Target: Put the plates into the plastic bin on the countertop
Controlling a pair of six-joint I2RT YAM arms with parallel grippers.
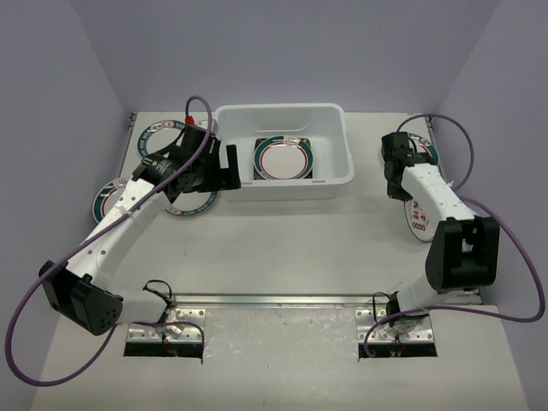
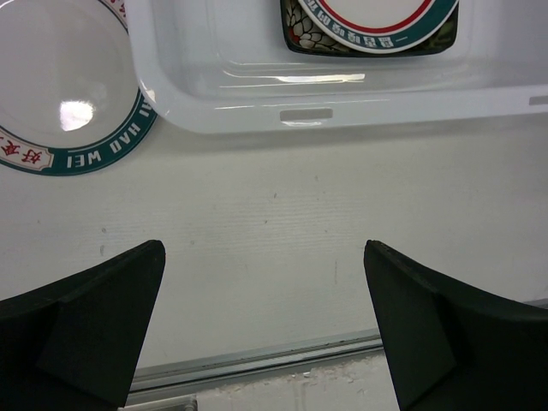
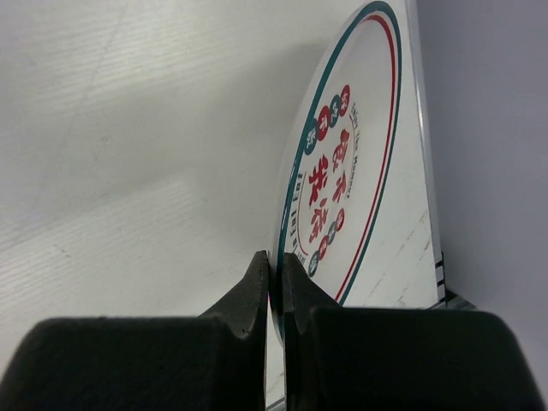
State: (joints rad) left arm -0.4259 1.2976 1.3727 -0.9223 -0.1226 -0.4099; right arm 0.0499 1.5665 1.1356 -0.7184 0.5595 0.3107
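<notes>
The right gripper (image 3: 276,267) pinches the rim of the red-lettered round plate (image 3: 347,163) at the countertop's (image 1: 282,248) far right edge — the plastic bin (image 1: 282,110) lies to its left, well apart; the left gripper (image 2: 264,265) hangs wide open, empty, beside the bin.

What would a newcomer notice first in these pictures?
Probably the right arm's fingers, pinched shut on the rim of a round white plate with a teal edge and red characters, at the far right of the off-white table. Next, the white rectangular plastic bin at the far centre, holding a round teal-rimmed plate on a square black one. The left arm's fingers gape open beside it.
</notes>
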